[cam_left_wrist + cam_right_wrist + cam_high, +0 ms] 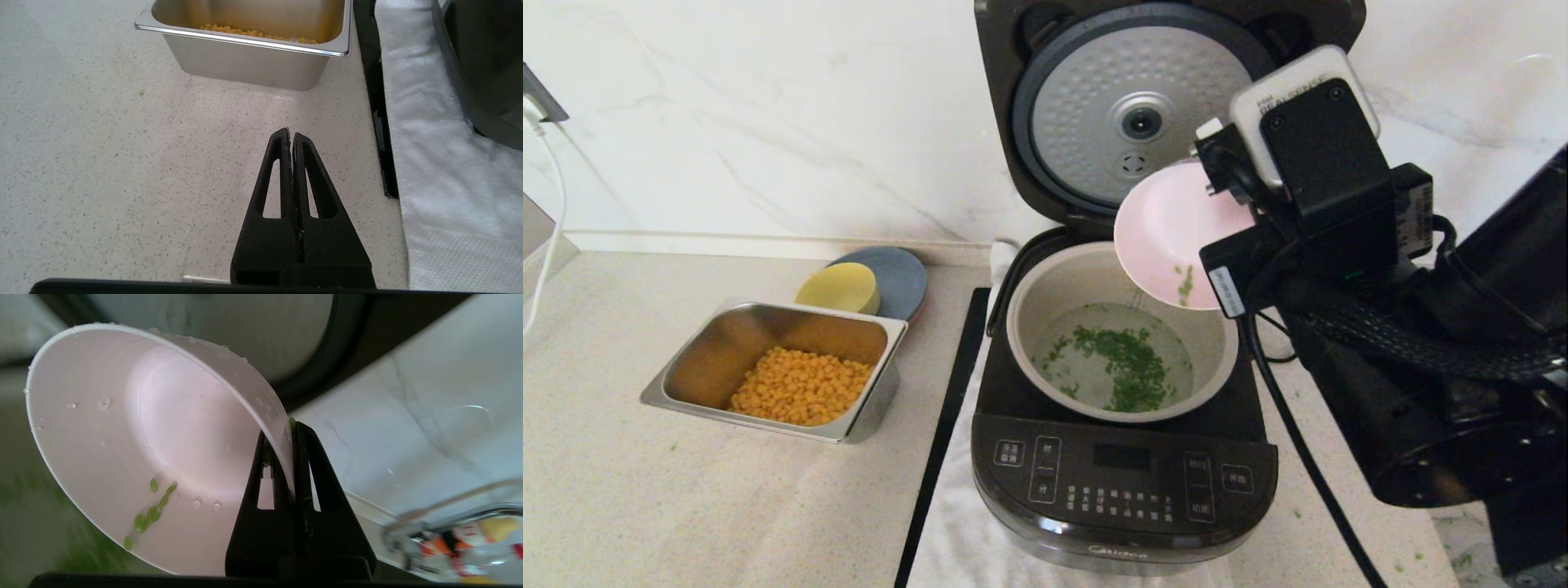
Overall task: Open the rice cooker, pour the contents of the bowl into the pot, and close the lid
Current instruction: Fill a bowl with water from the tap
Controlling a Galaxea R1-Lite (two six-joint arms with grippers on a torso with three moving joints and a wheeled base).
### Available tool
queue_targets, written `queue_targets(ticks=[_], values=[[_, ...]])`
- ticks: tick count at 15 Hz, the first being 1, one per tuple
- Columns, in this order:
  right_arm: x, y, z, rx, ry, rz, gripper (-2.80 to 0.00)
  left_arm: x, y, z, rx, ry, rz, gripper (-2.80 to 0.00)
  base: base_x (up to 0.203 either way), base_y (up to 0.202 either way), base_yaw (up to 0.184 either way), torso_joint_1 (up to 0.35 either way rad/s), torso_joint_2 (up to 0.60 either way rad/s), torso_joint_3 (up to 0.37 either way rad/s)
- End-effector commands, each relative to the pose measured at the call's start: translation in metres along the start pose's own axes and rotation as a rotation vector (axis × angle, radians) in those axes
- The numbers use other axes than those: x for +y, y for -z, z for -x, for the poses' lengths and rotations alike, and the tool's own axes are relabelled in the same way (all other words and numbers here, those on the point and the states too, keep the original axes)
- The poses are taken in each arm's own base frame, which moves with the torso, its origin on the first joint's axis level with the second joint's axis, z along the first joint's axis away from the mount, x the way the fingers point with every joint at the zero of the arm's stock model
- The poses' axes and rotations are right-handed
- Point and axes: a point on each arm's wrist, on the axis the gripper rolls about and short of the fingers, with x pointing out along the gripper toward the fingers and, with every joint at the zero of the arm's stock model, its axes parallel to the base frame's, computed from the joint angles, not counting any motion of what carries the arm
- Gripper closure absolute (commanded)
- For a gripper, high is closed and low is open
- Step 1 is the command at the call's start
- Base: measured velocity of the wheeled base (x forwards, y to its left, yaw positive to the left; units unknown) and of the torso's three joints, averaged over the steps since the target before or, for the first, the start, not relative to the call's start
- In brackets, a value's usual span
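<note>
The black rice cooker (1123, 482) stands open, its lid (1127, 106) raised upright with the dimpled silver underside facing me. The grey-beige pot (1045, 302) holds water and most of the chopped green bits (1127, 363). My right gripper (284, 430) is shut on the rim of the pink bowl (1168, 229) (163, 437), which is tipped steeply over the pot's far right edge. A few green bits (149, 514) still cling inside the bowl. My left gripper (291, 134) is shut and empty, low over the counter in front of the steel tray.
A steel tray of corn (792, 367) (253, 24) sits left of the cooker, with a yellow bowl (837, 287) and a blue plate (894, 273) behind it. A white cloth (429, 163) lies under the cooker. A black strip (947, 408) runs along its left side.
</note>
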Motion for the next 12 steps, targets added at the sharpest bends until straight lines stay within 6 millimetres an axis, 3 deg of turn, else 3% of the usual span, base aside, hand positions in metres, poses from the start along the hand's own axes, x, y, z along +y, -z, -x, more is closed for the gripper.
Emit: queue_targets(ticks=[1,6,12], values=[[-0.029,0.010,0.012,0.040,-0.017,0.064,0.00,0.000,0.002,0.000,0.006,0.000,0.000,0.00,0.000,0.000,0.000,0.000,0.00,0.000],[-0.056,0.049,0.014,0.178,-0.081,0.197,0.00,0.000,0.002,0.000,0.006,0.000,0.000,0.00,0.000,0.000,0.000,0.000,0.00,0.000],[-0.103,0.098,-0.010,0.394,-0.087,0.110,0.00,0.000,0.002,0.000,0.006,0.000,-0.001,0.00,0.000,0.000,0.000,0.000,0.00,0.000]])
